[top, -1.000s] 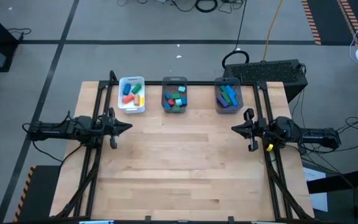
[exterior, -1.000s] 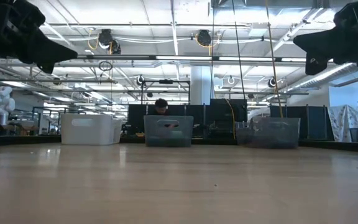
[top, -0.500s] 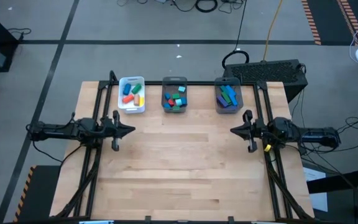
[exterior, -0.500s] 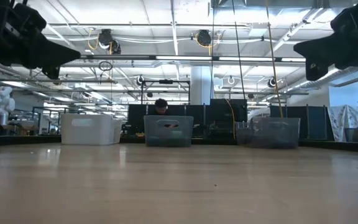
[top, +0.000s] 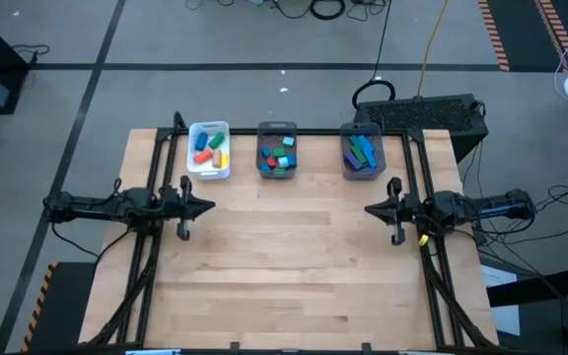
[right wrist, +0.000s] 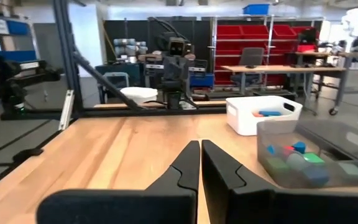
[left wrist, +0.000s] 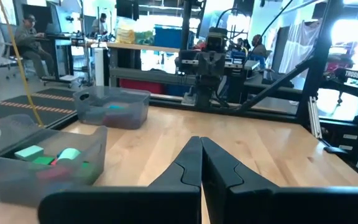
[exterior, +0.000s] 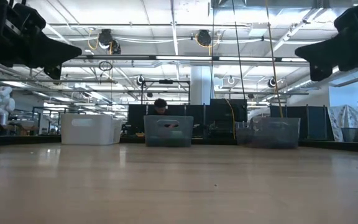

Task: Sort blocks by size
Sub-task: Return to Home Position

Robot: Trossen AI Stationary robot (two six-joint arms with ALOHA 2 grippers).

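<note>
Blocks (top: pixel 277 156) all lie in the three containers at the far edge of the table (top: pixel 284 286); read it from your near side outward. Nearest you is bare wood. About halfway across, both arms hang over the table's side edges, pointing inward at each other and well apart. Your left gripper (top: pixel 208 206) is over the left side, its two fingers (left wrist: pixel 188 165) pressed together with nothing between them. Your right gripper (top: pixel 370 208) mirrors it over the right side, its fingers (right wrist: pixel 188 165) likewise touching and holding nothing. In the low view both sit high above the tabletop. Beyond them the containers stand in a row, apart from one another. The white tray (top: pixel 209 125) on the left holds orange, green, blue and yellow pieces. The middle grey bin (top: pixel 277 126) holds blue, green, red and teal ones. The right grey bin (top: pixel 363 177) holds blue, green and purple bars. Just past the right bin lies a dark case (top: pixel 427 110). Farther off, in the low view, a person (exterior: pixel 161 106) shows behind the middle bin.
</note>
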